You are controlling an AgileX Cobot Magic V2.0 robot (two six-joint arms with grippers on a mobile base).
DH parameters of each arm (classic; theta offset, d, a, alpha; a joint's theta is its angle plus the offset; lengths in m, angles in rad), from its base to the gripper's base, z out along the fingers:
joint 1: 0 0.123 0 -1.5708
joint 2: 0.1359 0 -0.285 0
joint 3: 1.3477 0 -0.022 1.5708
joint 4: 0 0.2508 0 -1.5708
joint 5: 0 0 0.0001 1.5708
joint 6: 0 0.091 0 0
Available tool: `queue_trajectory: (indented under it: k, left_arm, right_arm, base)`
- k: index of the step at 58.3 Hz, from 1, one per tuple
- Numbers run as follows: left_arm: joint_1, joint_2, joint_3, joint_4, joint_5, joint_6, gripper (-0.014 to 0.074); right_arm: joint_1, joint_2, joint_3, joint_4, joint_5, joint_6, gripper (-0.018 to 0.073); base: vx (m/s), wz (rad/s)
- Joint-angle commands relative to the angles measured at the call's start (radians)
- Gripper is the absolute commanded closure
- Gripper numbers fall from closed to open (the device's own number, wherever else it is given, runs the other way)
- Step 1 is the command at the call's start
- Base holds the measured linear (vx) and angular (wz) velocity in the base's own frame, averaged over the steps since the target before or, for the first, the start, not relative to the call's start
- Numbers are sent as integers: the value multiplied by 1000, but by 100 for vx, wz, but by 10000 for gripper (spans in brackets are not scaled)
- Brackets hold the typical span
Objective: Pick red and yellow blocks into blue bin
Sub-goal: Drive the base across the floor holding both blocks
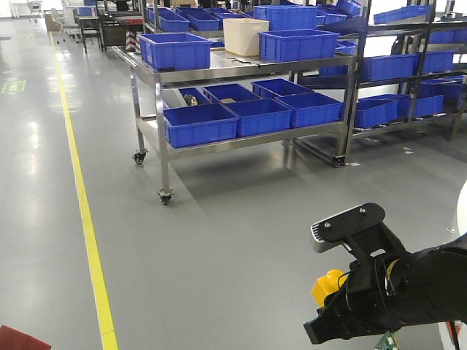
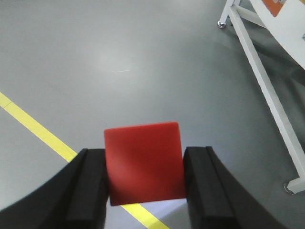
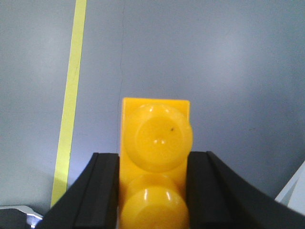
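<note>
1. While both arms hang over the grey floor (image 1: 219,240), I see the left gripper (image 2: 145,164) clamped on the red cube (image 2: 143,152) at the bottom centre of its wrist view. One black pad presses each side face.
2. The right gripper (image 3: 153,167) is closed on the yellow brick (image 3: 156,138), with its pads against the long sides and the two round studs facing the lens.
3. From the front camera, the right arm sits low in the lower right corner, and the brick pokes out to its left, clear of the floor.
4. For edges, a yellow floor line (image 2: 38,129) runs diagonally beneath the left gripper, and a white frame leg (image 2: 267,90) slants down the right side of that view.
5. Open floor fills the middle of the front view up to a wheeled steel cart (image 1: 160,146) in the upper half.
6. Both cart shelves carry blue crates (image 1: 201,122), and a beige tub (image 1: 244,35) stands on the top one. I cannot tell which crate is the target.
</note>
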State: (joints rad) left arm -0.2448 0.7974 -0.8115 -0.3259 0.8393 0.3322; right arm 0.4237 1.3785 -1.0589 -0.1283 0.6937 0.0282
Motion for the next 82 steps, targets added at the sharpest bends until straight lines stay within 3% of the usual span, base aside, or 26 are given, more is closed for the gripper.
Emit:
queue_trajectory:
  k: [1,82]
  left_arm:
    - [-4,-5,-24,-28,-57,0,308]
    - [-4,-5,-24,-28,-60,0,308]
  right_arm:
    - [-4,-35,-28,-15,-44,-4,335]
    - [-4,-35,-28,-15,-44,-4,335]
  base:
    - [9,11]
    - [26,-5]
